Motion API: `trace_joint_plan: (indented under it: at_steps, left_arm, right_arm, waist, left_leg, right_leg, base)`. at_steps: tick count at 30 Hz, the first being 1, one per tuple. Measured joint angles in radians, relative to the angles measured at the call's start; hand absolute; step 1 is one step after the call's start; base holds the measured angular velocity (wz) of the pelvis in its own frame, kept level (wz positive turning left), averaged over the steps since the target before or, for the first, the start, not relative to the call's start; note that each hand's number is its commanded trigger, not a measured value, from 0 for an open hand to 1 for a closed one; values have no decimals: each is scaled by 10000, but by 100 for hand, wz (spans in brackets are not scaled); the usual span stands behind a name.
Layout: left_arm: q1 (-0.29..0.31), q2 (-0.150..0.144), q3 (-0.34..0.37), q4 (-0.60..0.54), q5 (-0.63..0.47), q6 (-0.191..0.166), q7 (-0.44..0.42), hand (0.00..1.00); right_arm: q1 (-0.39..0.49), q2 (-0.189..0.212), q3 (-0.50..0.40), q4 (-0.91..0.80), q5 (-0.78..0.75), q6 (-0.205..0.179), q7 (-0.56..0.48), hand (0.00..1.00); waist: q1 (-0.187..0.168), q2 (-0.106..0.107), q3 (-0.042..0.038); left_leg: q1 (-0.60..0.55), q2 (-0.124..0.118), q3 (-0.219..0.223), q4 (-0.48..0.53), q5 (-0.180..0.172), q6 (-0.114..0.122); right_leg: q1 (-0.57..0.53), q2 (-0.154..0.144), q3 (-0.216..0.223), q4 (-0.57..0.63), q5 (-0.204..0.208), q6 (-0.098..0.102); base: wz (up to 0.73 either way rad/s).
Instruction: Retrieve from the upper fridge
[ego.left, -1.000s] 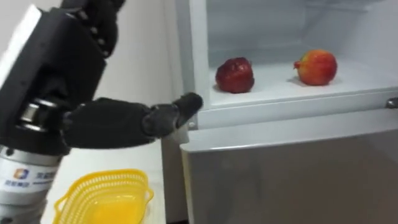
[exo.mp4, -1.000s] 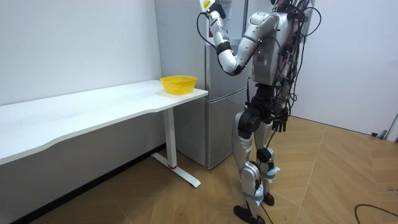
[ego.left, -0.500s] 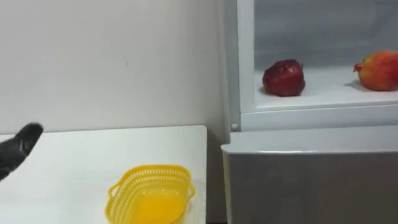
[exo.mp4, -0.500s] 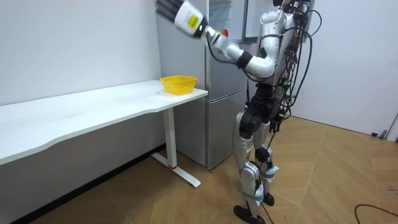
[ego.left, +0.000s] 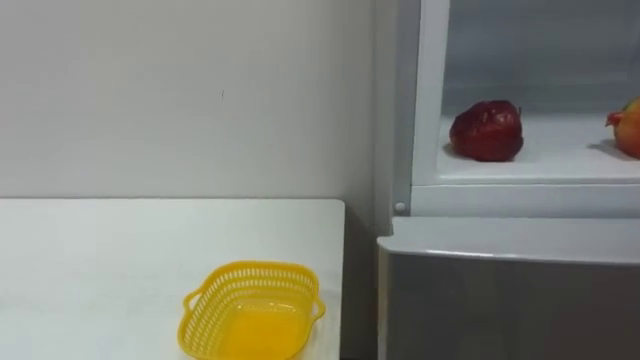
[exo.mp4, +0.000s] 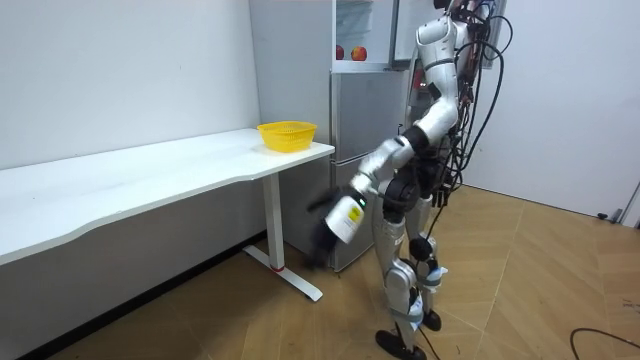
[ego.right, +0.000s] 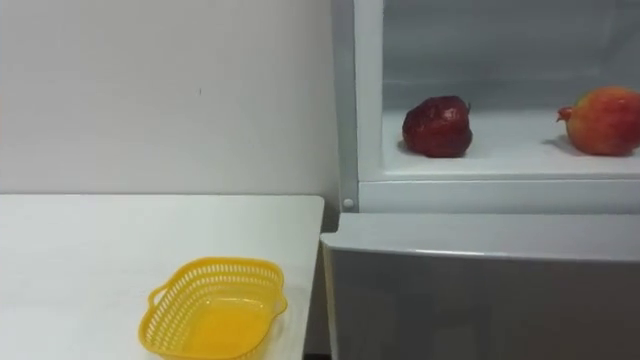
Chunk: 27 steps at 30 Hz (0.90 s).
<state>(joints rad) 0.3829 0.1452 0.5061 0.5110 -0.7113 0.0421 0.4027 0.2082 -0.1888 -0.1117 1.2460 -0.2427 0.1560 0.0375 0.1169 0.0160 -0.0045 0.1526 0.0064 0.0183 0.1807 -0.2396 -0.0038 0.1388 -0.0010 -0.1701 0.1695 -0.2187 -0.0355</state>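
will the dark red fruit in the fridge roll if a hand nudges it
Likely yes: the dark red fruit looks rounded and sits loose on the smooth white shelf. Its skin looks glossy, so perhaps slippery.

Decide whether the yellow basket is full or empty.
Empty: the basket shows a bare bottom; the dark fruit and the orange fruit sit on the fridge shelf.

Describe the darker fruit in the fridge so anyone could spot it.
Find the fridge right of the white table; its upper compartment is open. Two fruits sit on its shelf; the dark red fruit is the left one, darker than the orange-red fruit.
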Motion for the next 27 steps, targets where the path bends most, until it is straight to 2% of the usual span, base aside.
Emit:
trace_joint_plan:
  at_steps: [2, 3, 5, 6, 9, 10, 13, 17, 20, 22, 27]
  left_arm:
    - [-27, -129, -6, 1531, -240, 50, -9, 0]
    - [53, -179, -11, 1918, -246, 48, -40, 0]
    - [-49, -238, -240, 3601, -60, 108, -345, 0]
    - [-103, -229, -419, 3954, 119, 148, -445, 0]
    - [-192, -256, -1054, 5076, 1418, 319, -926, 0]
    - [-210, -277, -1314, 5350, 2193, 401, -1030, 0]
    - [-303, -287, -2237, 5473, 4411, 625, -1392, 0]
    - [-858, -269, -3442, 5472, 7193, 698, -2061, 0]
    - [-1160, -269, -4098, 5467, 8169, 751, -2403, 0]
    - [-1282, -272, -4271, 5468, 8553, 815, -2478, 0]
    - [-1359, -253, -4417, 5466, 9550, 916, -2677, 0]
  right_arm:
    - [9, 2, 5, -26, -35, 141, 27, 0]
    - [10, 1, -4, -35, -78, 173, 52, 0]
    - [54, 44, -71, -24, -488, 188, 115, 0]
    - [83, 49, -71, -15, -497, 191, 140, 0]
    - [223, 134, 39, -16, -462, 208, 326, 0]
    - [231, 189, 57, -19, -482, 216, 374, 0]
    - [134, 220, 118, -23, -496, 194, 508, 0]
    - [-22, 218, 181, -99, -545, 193, 475, 0]
    - [-100, 244, 513, -300, -547, 140, 372, 0]
    - [-89, 311, 521, -401, -547, 84, 360, 0]
    - [-75, 550, 520, -427, -536, 88, 206, 0]
  waist:
    - [10, -55, 14]
    - [21, -57, 16]
    - [-58, 11, -11]
    - [-89, 39, -20]
    - [-107, 27, 12]
    - [-171, 28, 12]
    - [-531, 61, 23]
    - [-827, 40, 21]
    - [-947, -28, 17]
    - [-1142, -118, 24]
    - [-1322, -323, 75]
  left_leg:
    - [126, -4, 43, -3, -6, 5]
    - [153, -2, 93, -11, -9, 9]
    - [184, 3, 61, -12, -35, 48]
    - [189, 5, 72, -11, -47, 63]
    - [324, 27, 74, -189, -75, 99]
    - [327, 26, 45, -177, -75, 99]
    - [247, 13, 2, -140, -73, 99]
    - [278, 17, 65, -106, -66, 97]
    - [387, 22, 280, -110, -63, 100]
    - [421, 23, 359, -128, -63, 100]
    - [492, 31, 624, -152, -64, 100]
  right_leg:
    - [125, 6, 70, 9, -2, 5]
    - [132, -1, 120, 2, -6, 12]
    - [135, 10, 206, -10, -25, 32]
    - [150, 10, 183, -7, -25, 34]
    - [200, 27, 125, 26, -30, 46]
    - [206, 25, 124, 44, -30, 46]
    - [203, 0, 31, 54, -29, 48]
    - [182, 5, 105, 149, -29, 47]
    - [184, 25, 340, 171, -28, 47]
    - [194, 22, 372, 172, -27, 50]
    - [166, 44, 643, 152, -31, 56]
  base:
    - [-8]
    - [-13]
    - [-4]
    - [10]
    - [6]
    - [6]
    - [7]
    - [-5]
    - [-24]
    - [-14]
    - [-15]
